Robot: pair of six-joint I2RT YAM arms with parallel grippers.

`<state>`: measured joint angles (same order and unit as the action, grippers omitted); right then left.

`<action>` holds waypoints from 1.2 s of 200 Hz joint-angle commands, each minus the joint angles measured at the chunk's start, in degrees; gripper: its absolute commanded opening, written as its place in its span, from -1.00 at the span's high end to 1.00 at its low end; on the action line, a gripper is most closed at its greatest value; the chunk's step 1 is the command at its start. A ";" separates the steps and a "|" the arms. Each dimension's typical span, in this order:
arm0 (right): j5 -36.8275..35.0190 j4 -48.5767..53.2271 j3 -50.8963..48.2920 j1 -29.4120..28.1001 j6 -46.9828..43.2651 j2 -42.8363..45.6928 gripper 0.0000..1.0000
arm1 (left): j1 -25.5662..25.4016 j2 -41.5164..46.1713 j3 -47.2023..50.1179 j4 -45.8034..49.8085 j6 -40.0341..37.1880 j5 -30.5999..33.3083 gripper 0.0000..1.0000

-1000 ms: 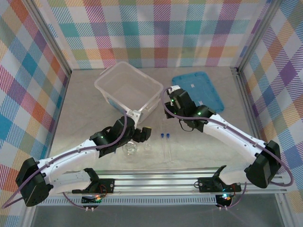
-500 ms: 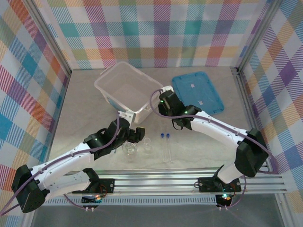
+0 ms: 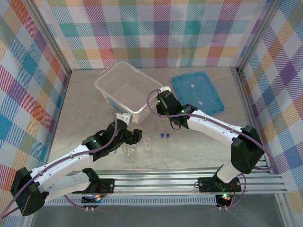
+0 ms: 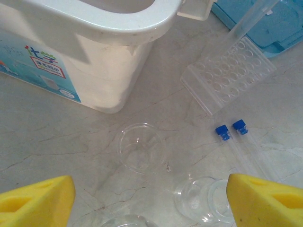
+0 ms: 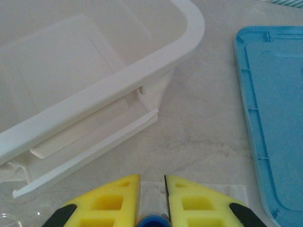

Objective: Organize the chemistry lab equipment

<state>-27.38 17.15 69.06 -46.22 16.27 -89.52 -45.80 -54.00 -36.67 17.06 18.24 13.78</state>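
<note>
Blue-capped tubes (image 3: 165, 144) are lying side by side on the table (image 3: 80, 109), two of them, with their caps pointing toward the tub (image 3: 102, 86), just to the right of the tiny beaker (image 3: 147, 144). The round flask (image 3: 130, 149) is sitting just left of that beaker, toward the table's near edge. I am hovering my left gripper (image 4: 150, 189) above this glassware, its jaws spread wide and gripping nothing. I am pinching my right gripper (image 5: 152, 189) shut on the blue cap (image 5: 152, 220) of a third tube (image 4: 251, 21), close beside the tub. In the left wrist view that tube is slanting down to a clear tray with round wells (image 4: 227, 75), which is resting on the table between the tub and the blue lid (image 3: 196, 92).
</note>
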 commanded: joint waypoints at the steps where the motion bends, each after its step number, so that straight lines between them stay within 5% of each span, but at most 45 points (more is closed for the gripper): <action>1: 0.39 -0.99 1.96 -0.46 1.27 -1.09 0.81 | 0.66 1.35 1.15 0.08 0.59 -0.69 -0.67; 240: -1.64 1.93 0.21 0.12 2.63 -3.47 0.77 | 2.30 0.95 2.48 -3.70 1.00 -3.51 -0.68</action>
<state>-27.92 17.85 69.43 -46.19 17.76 -91.94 -44.03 -53.08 -34.94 14.81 18.68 10.98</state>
